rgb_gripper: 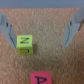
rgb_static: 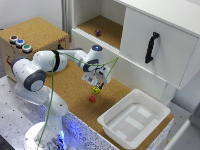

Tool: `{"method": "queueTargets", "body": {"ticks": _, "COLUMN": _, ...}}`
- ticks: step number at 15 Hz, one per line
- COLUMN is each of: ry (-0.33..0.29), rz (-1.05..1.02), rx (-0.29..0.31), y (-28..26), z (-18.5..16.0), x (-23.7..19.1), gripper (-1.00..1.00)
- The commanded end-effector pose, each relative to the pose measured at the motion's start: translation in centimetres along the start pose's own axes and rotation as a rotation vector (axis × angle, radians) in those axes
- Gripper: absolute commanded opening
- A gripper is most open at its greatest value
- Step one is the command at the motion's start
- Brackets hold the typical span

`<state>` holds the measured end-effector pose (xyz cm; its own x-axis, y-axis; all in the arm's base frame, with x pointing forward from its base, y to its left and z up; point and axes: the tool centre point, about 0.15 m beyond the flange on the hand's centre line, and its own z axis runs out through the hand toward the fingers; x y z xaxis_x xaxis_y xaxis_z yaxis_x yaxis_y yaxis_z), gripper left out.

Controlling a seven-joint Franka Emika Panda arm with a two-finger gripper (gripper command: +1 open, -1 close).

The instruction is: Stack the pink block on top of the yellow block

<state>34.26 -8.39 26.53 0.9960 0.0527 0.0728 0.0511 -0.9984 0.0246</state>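
The yellow block [rgb_static: 96, 90] lies on the cork table just under my gripper [rgb_static: 100, 83]. The pink block [rgb_static: 92, 99] lies on the cork a little nearer the front edge, apart from the yellow one. In the wrist view the yellow block [rgb_gripper: 24, 44] sits between my two fingers, close to one fingertip [rgb_gripper: 8, 31], and the pink block [rgb_gripper: 40, 78] shows at the picture's edge. My gripper [rgb_gripper: 39, 31] is open and holds nothing.
A white tray [rgb_static: 134, 118] stands at the exterior view's right on the table. A tiny dark purplish block [rgb_static: 98, 33] sits in the open cabinet shelf behind. A cork box with coloured buttons [rgb_static: 20, 42] stands at the left.
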Motion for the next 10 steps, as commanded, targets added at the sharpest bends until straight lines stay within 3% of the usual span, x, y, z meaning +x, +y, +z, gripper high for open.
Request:
{"method": "queueTargets", "body": {"ticks": 1, "ry": 0.016, "rz": -0.083, "rx": 0.015, "y": 0.9, "z": 3.7, "x": -3.6, "gripper": 1.00}}
{"method": "queueTargets", "body": {"ticks": 10, "ry": -0.051, "rz": -0.137, "rx": 0.024, "y": 1.3, "z": 6.4, "x": -4.4, "gripper": 1.00}}
